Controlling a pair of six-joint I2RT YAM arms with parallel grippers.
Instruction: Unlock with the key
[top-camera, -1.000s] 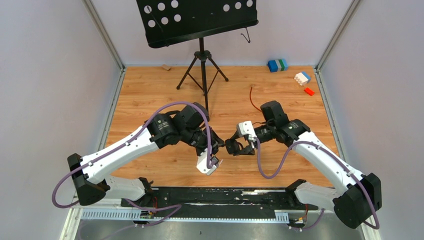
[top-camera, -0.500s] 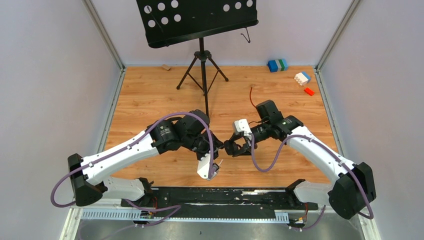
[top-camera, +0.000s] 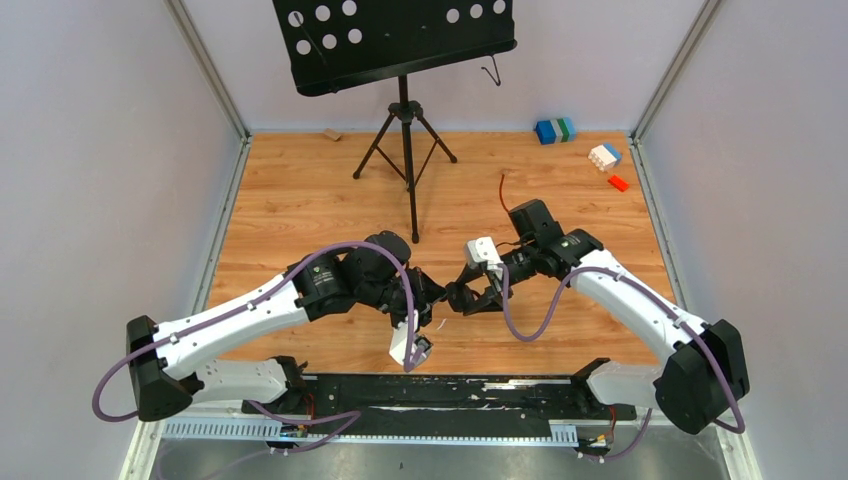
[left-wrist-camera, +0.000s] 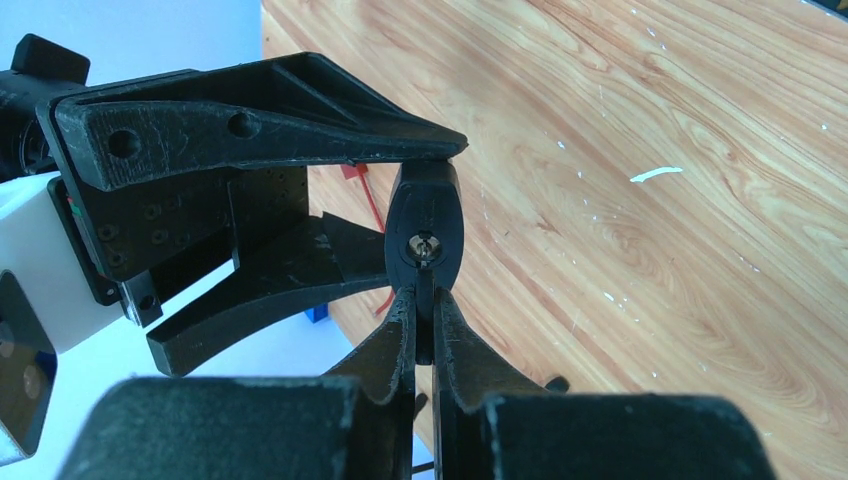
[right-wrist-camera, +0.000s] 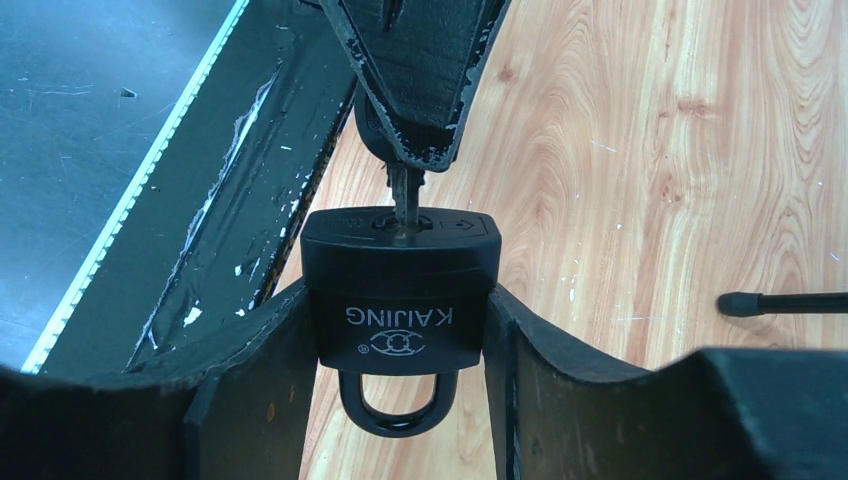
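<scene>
Above the near middle of the wooden tabletop (top-camera: 300, 190), the left gripper (left-wrist-camera: 425, 305) pinches the black head of a key (left-wrist-camera: 425, 228), its jaws almost together. The key's blade sits in the keyhole of a black padlock (right-wrist-camera: 400, 285). The right gripper (right-wrist-camera: 398, 325) clamps the padlock by its sides, jaws half-wide; the shackle looks closed. Doing this well likely means twisting the key about its own axis while the padlock stays steady. Farther back are a music stand (top-camera: 400, 40) and toy blocks (top-camera: 555, 130).
</scene>
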